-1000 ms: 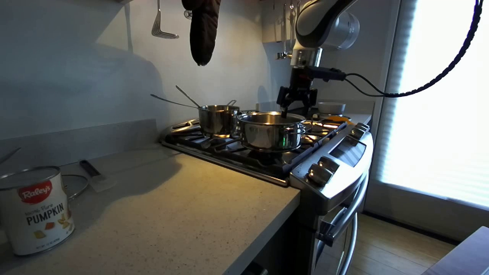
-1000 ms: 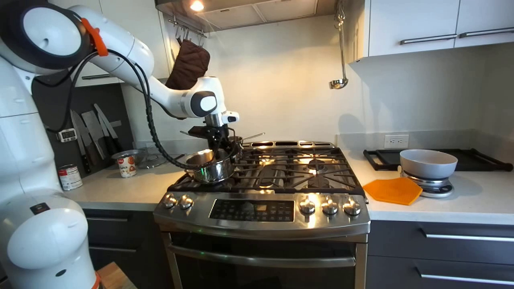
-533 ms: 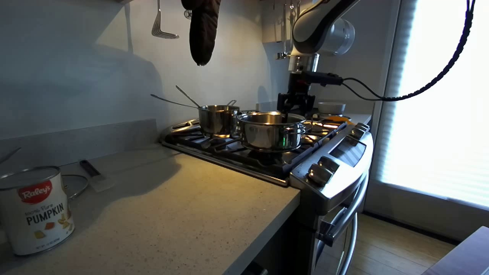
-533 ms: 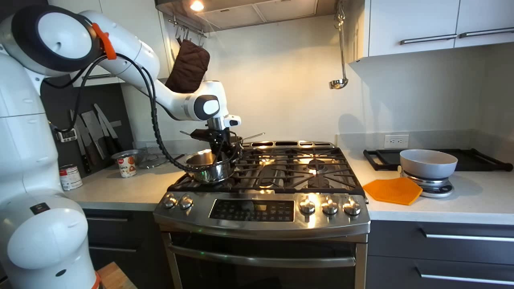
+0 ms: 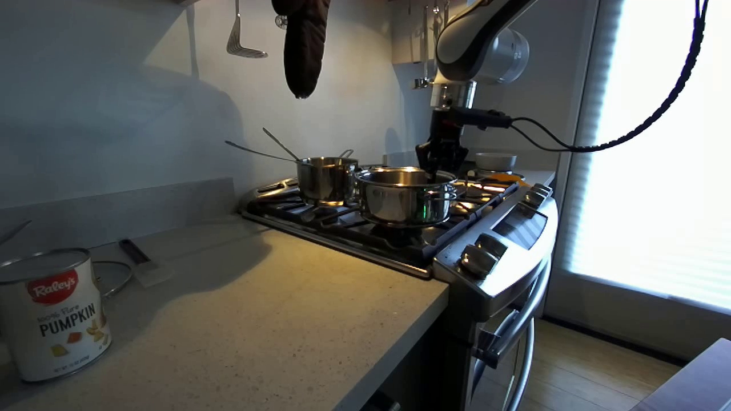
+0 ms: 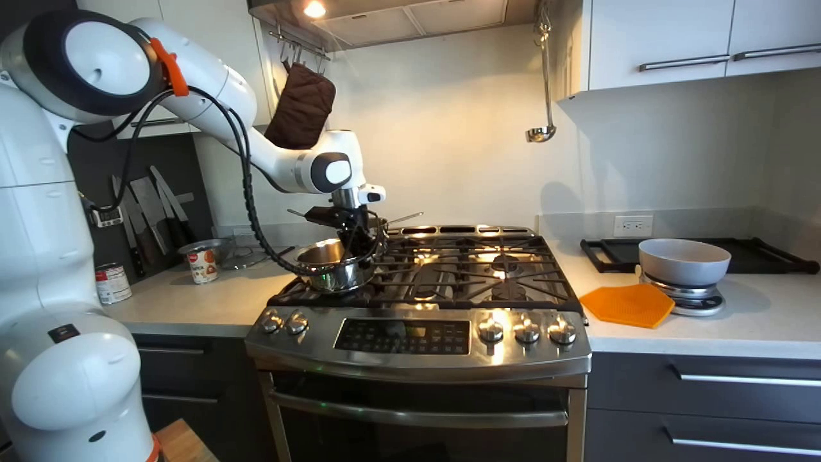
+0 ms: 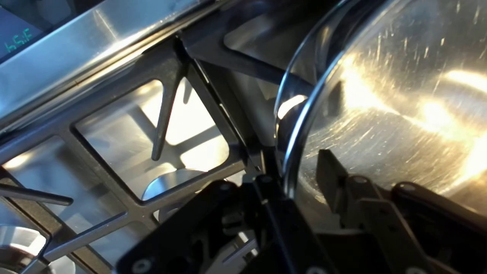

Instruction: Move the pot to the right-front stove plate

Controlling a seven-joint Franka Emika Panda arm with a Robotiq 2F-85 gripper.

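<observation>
Pot [image 5: 394, 204], wide, low and shiny, stands upright over the front-left burner [image 5: 400, 235] of the cooktop [image 6: 426, 282], left and right being taken as one faces it. In both exterior views it sits just beyond the edge where the left worktop [image 5: 257, 297] meets the cooktop, nearer that worktop's front corner than its back one. The pincer [image 7: 293, 176] points down at the pot's rim, on the side away from that edge. In the wrist view its fingers [image 7: 331, 179] are partway apart, one outside the pot and one inside, the steel wall standing between them and a gap showing beside the inner one. Whether the outer finger touches the wall I cannot tell.

The right-front stove plate [image 6: 509, 292] lies across the cooktop, well apart from the pot, near the front corner of the right worktop [image 6: 737, 343]. A smaller saucepan [image 5: 326, 181] stands behind the pot, toward the left worktop's back corner. Along the right worktop's cooktop edge lies an orange mat [image 6: 627, 307]; just beside it a pale bowl [image 6: 684, 264] rests on a scale [image 6: 696, 305], with a black tray [image 6: 770, 256] toward the back edge. In an exterior view a pumpkin can [image 5: 57, 322] stands on the left worktop, well apart from the cooktop edge.
</observation>
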